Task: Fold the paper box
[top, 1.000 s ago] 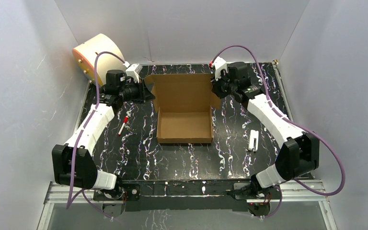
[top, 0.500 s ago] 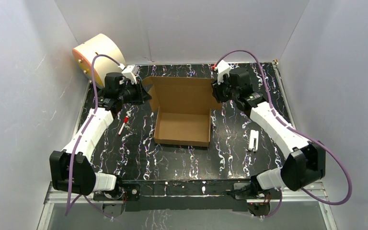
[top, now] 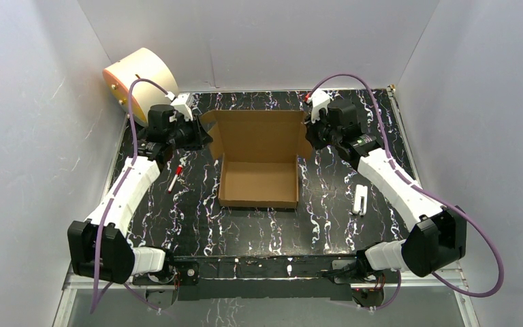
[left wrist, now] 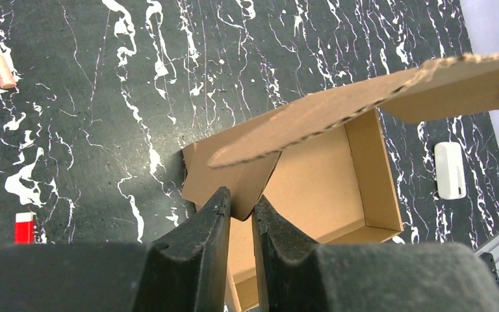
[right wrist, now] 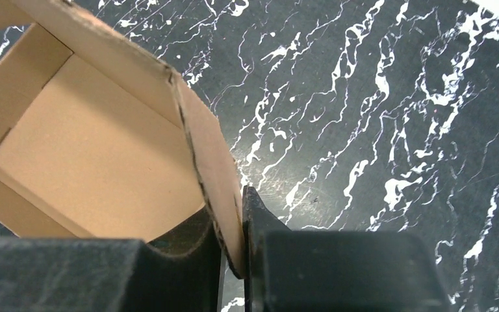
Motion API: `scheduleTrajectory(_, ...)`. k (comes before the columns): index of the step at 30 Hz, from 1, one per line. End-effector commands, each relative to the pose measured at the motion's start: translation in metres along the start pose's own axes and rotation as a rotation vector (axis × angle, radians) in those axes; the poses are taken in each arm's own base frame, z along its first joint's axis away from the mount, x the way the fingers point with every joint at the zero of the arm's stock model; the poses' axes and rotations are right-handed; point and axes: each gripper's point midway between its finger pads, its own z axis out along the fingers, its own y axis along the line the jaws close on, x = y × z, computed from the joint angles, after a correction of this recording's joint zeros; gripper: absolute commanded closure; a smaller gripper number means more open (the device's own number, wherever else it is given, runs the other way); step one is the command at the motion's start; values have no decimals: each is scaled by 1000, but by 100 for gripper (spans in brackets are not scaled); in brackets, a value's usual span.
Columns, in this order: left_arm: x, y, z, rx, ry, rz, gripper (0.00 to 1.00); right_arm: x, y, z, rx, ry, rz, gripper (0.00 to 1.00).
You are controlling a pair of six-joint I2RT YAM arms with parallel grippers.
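Note:
The paper box (top: 257,184) is brown cardboard: a shallow open tray in mid table, with its lid panel (top: 259,133) raised at the far side. My left gripper (top: 203,134) is shut on the lid's left side flap (left wrist: 230,182); the flap's rounded tip sits between the black fingers (left wrist: 216,218). My right gripper (top: 311,133) is shut on the lid's right side flap (right wrist: 211,162), whose lower edge is pinched between the two pads (right wrist: 255,214). The tray's inside (right wrist: 91,169) is bare.
A cream drum with an orange face (top: 138,78) stands at the far left corner behind the left arm. A red and white pen (top: 174,178) lies left of the box. A small white block (top: 360,199) lies to its right. White walls close three sides.
Both grippers have drawn slightly apart with the lid's side flaps. The lid panel now stands steeper, and the tray has slid a little toward the near edge.

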Motion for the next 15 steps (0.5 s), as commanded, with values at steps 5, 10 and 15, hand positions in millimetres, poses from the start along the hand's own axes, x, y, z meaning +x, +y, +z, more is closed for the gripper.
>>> scheduleTrajectory(5,-6,-19,-13,-29,-70,-65,83,-4,5,2,67,-8,179,88)
scheduleTrajectory(10,-3,-31,-7,-68,-117,-73,83,-11,7,5,137,-26,242,88)
scheduleTrajectory(15,-8,-46,4,-78,-172,-87,82,-16,6,11,186,-36,322,88)
